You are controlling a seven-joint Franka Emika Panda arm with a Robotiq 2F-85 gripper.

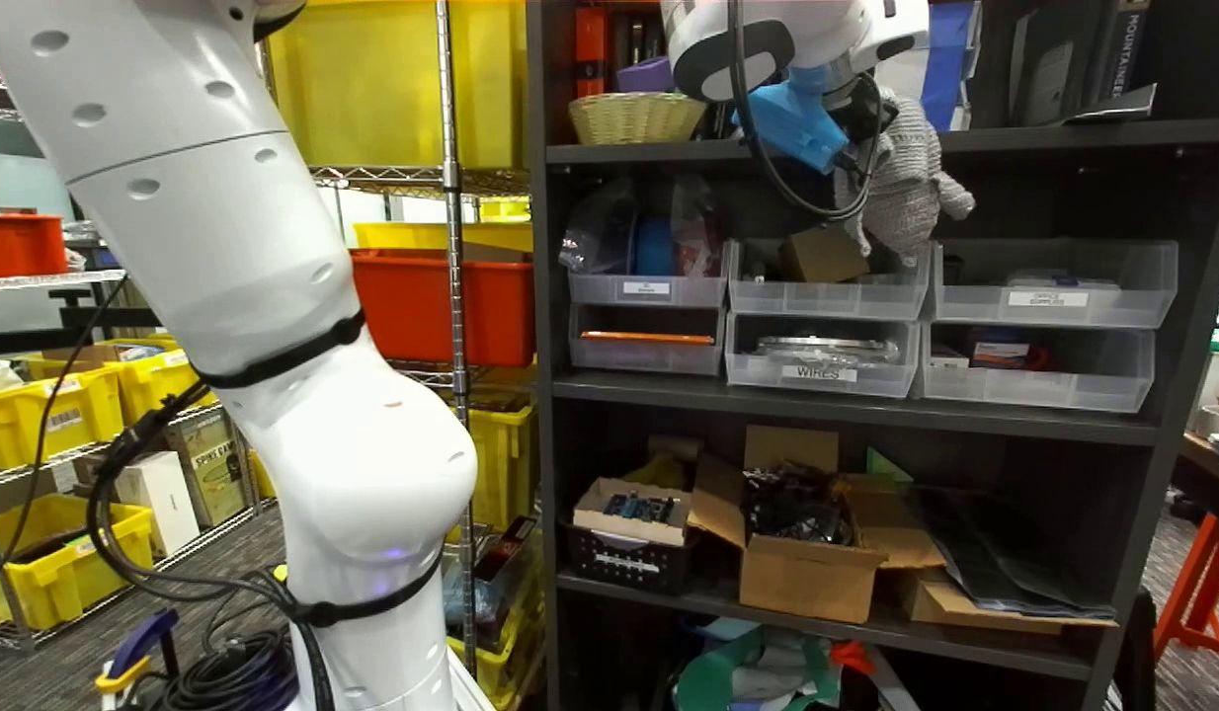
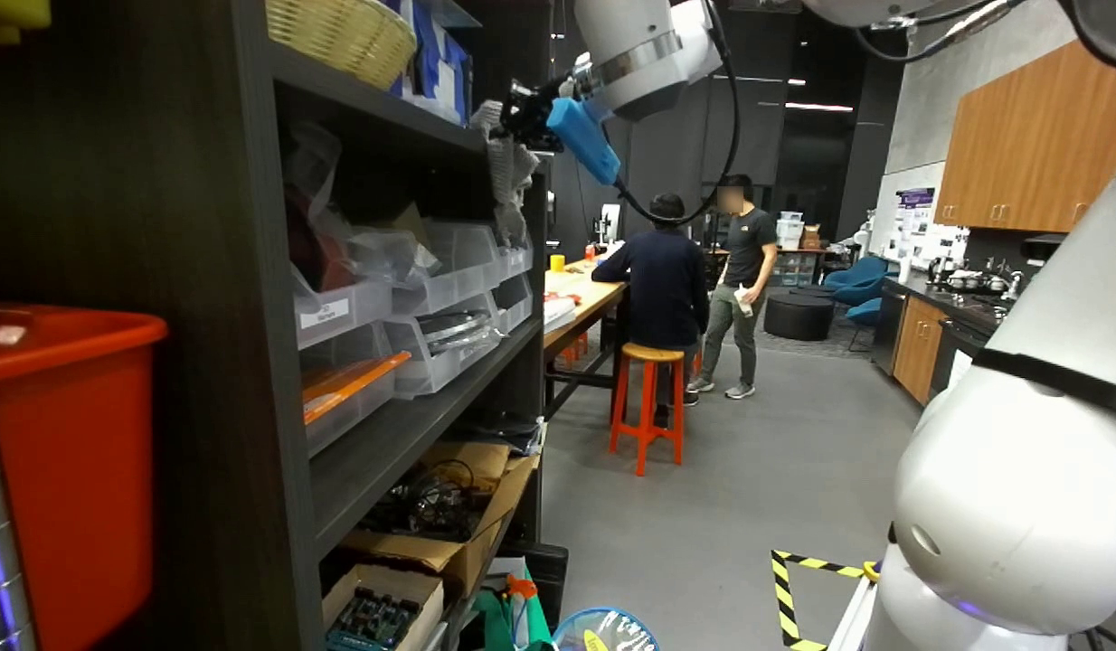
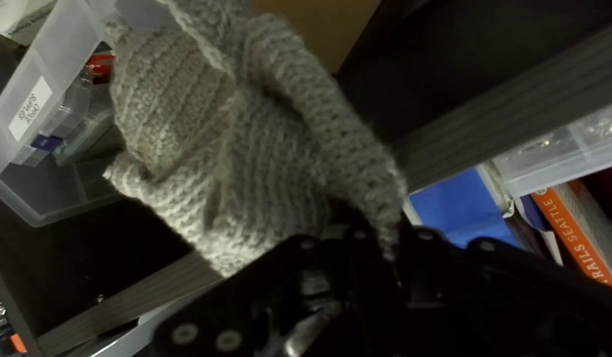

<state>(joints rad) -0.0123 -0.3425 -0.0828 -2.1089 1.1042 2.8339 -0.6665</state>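
Note:
A grey knitted soft toy point(image 1: 906, 188) hangs from my gripper point(image 1: 859, 117) in front of the dark shelf unit. In an exterior view, the toy point(image 2: 508, 176) hangs below the black fingers of the gripper point(image 2: 527, 116), close to the shelf edge. In the wrist view, the fingers of the gripper point(image 3: 391, 243) are closed on a narrow end of the toy, and the rest of the toy point(image 3: 276, 153) spreads out past them. It covers part of the bins behind it. The toy hangs over the upper row of clear bins; whether it touches them, I cannot tell.
Clear bins, one labelled office supplies point(image 1: 1054, 298) and one labelled wires point(image 1: 820, 373), stand on the middle shelf. A wicker basket point(image 1: 636, 118) and books point(image 1: 1084, 59) are on the shelf above. An open cardboard box point(image 1: 807, 578) sits below. Two people point(image 2: 657, 271) are in the background.

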